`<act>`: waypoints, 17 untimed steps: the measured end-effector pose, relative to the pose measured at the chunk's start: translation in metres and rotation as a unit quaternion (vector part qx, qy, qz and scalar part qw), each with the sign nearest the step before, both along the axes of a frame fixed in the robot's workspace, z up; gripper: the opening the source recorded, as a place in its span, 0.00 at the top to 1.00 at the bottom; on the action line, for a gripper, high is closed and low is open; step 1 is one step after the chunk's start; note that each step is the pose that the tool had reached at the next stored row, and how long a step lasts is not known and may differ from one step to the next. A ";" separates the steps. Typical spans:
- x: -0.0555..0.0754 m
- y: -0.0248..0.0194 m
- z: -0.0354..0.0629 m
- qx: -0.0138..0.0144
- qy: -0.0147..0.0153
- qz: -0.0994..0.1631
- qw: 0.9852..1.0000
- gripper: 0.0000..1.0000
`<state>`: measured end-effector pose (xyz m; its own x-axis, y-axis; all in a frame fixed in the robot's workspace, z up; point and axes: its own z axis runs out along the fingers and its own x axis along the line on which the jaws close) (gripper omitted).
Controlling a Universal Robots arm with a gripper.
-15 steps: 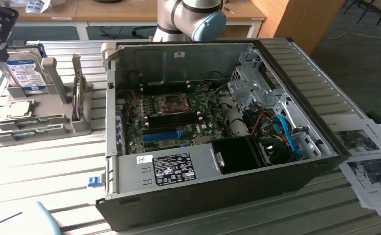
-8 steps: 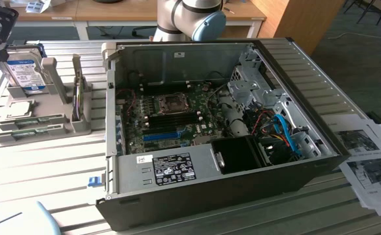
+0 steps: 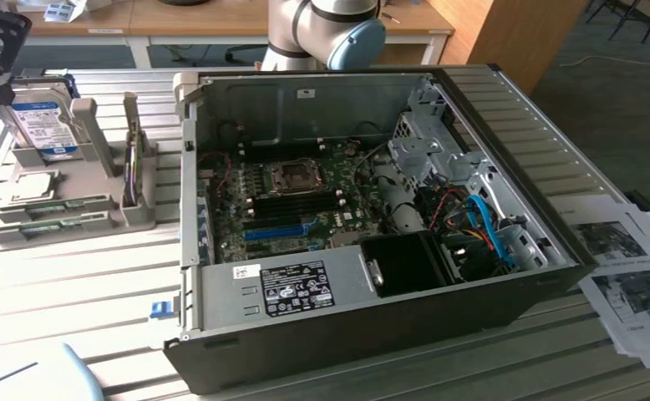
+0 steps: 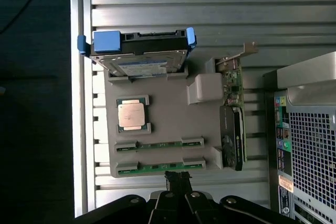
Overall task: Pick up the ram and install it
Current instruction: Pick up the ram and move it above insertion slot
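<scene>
Slatted table (image 3: 68, 292) carries everything. PC case (image 3: 548, 167) lies on its side with the panel off and the motherboard (image 3: 302, 200) exposed. On the board, the black memory slots (image 3: 302, 203) sit between the CPU socket (image 3: 295, 174) and the blue slot (image 3: 275, 231). The labelled PSU is at the case's near corner. Papers (image 3: 626, 259) lie on the table at the exterior view's right, just beside the case. The arm (image 3: 325, 33) stands behind the case.

A grey holder (image 4: 163, 114) sits on the table at the exterior view's left, apart from the case. It holds these parts:
- hard drive (image 4: 139, 61), standing on edge at one end, blue brackets on it
- expansion card (image 4: 233, 124), on edge along the side nearest the case
- ram (image 4: 157, 167), lying flat in the holder's end cradle, farthest from the drive
- second ram (image 4: 157, 144), parallel in the next cradle, between the first stick and the CPU (image 4: 131, 115)

Neither stick is in the board, so nothing is installed yet.

The gripper (image 4: 177, 176) is closed with its fingers pressed together and nothing between them. In the wrist view the tips line up just off the holder's edge on the ram side, nearest the end stick. It touches neither the holder nor either stick. The exterior view puts it up high, by the drive.
</scene>
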<state>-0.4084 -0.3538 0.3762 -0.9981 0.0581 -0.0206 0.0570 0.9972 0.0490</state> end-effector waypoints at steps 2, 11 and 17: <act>0.000 0.0000 0.0000 0.000 0.000 0.003 1.000 0.91; 0.000 0.0000 0.0000 0.000 0.000 0.022 1.000 0.91; 0.000 0.0000 0.0000 0.000 0.000 0.036 0.999 0.91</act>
<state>-0.4084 -0.3538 0.3762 -0.9997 -0.0146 -0.0206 -0.0155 0.9987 0.0490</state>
